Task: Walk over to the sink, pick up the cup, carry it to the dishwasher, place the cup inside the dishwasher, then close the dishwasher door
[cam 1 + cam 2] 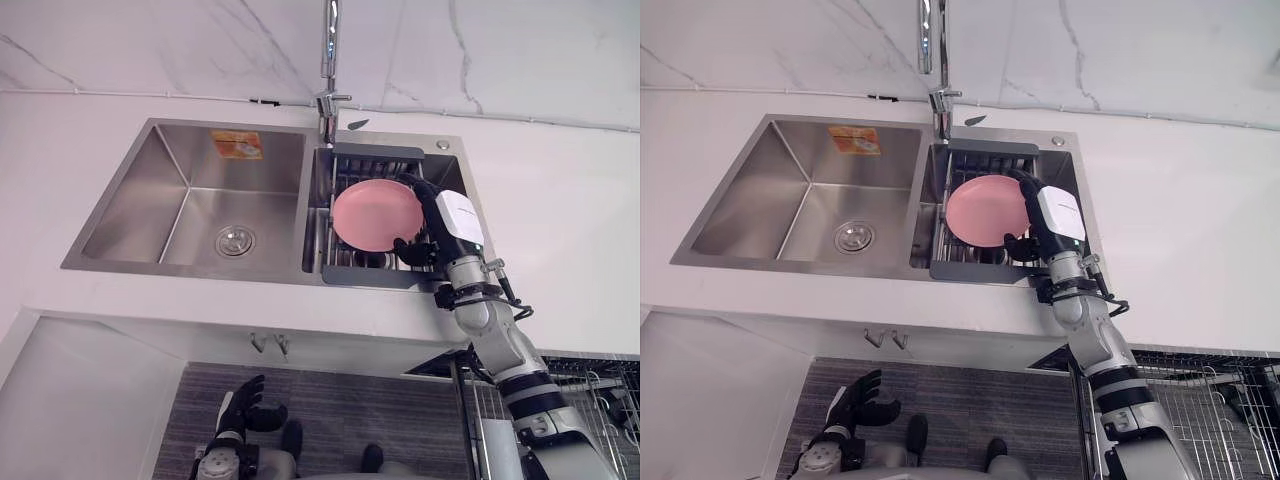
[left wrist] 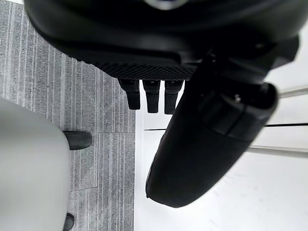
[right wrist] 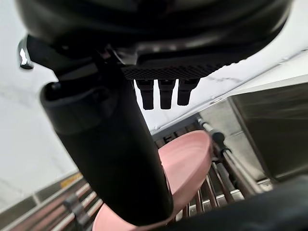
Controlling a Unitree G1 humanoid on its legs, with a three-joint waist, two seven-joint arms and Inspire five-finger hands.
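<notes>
The right robot hand [image 1: 445, 225], fingers straight and empty, hovered just beside the pink plate [image 1: 375, 213] on the sink [image 1: 190, 205] rack [image 1: 365, 270]. An orange sticker [image 1: 237, 144] on the sink wall was unreadable.

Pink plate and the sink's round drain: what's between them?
From the drain, bare basin floor, then the dividing wall and the dish rack edge before the pink plate, in the left eye view.
</notes>
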